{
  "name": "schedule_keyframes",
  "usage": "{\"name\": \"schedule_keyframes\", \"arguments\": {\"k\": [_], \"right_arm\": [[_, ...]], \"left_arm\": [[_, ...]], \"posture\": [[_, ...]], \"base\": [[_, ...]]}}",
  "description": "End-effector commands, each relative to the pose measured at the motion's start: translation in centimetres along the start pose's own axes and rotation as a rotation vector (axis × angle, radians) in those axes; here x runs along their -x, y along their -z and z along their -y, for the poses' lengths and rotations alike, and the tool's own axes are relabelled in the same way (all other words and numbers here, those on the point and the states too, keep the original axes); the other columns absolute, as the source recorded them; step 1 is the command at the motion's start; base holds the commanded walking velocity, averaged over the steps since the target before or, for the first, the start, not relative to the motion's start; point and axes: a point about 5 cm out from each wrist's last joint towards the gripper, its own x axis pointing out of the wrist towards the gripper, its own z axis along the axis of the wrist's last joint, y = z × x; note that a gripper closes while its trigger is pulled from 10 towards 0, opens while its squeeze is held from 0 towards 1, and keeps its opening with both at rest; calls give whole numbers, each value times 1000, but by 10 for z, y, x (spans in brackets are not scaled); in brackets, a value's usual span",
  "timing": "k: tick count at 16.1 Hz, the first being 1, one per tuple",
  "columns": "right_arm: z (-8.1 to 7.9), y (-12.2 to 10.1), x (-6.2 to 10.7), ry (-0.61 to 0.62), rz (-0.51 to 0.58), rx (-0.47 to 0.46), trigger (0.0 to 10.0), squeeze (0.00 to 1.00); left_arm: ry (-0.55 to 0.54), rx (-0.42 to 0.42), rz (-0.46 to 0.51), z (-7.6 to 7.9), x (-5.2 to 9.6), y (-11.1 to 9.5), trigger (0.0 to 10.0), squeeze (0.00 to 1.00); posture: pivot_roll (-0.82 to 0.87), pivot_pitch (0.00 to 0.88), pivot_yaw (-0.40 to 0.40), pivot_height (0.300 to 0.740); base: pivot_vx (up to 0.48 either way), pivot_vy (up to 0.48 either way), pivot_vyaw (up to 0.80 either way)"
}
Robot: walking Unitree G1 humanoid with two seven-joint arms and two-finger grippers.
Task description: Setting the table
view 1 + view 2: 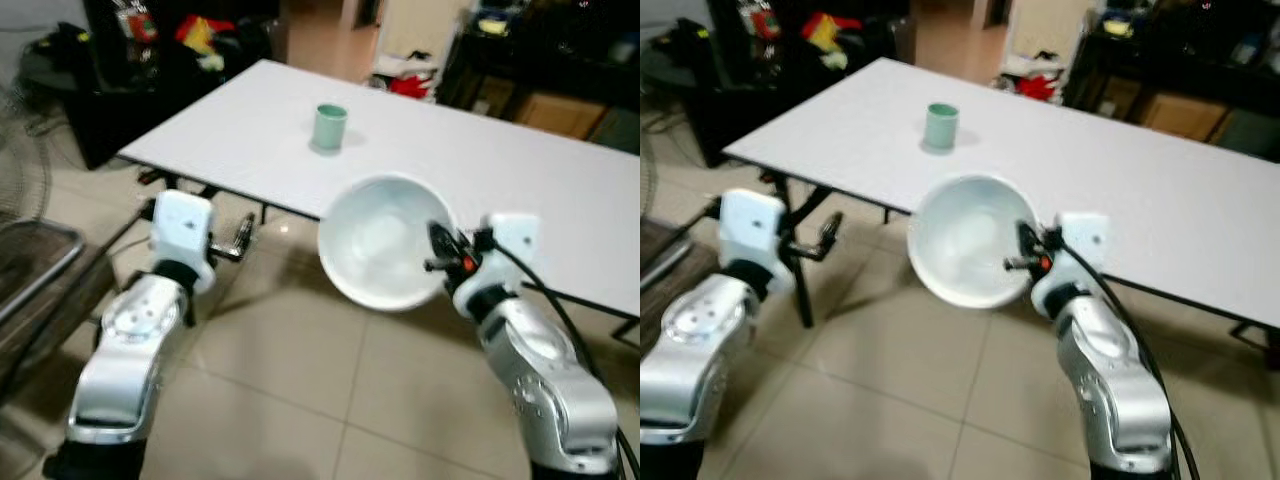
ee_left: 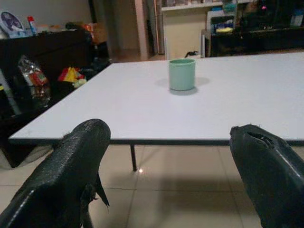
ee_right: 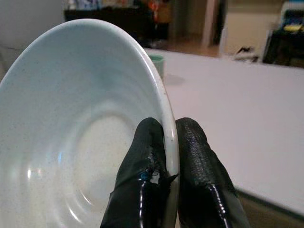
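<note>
Right pincer [image 3: 170,142] is clamped on the rim of a white bowl [image 1: 380,245], tilted at the surface [image 1: 520,180] edge. Left pincer [image 2: 180,166] hangs apart near the green cup [image 1: 329,127].

White table [image 1: 520,180] stood on tiled floor [image 1: 300,390]; green cup [image 1: 329,127] upright on it, near front edge.

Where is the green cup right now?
The green cup stands upright on the white table, toward its far left part, beyond the white bowl pinched in the right gripper.
</note>
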Motion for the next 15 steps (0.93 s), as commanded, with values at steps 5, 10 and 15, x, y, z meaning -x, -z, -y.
{"name": "schedule_keyframes", "arguments": {"k": [5, 10, 15], "right_arm": [[17, -4, -4, 71, 31, -49, 10000, 0], [14, -4, -5, 49, 46, -79, 10000, 0], [14, -2, -3, 47, 43, -96, 10000, 0]], "left_arm": [[29, 0, -3, 7, 1, 0, 10000, 20], [26, -10, -2, 3, 1, -2, 10000, 20], [50, -13, -2, 6, -2, -2, 10000, 20]], "posture": [[92, 0, -100, 740], [91, 0, -88, 740], [82, 0, -74, 740]], "base": [[278, 0, 0], [286, 0, 0], [316, 0, 0]]}}
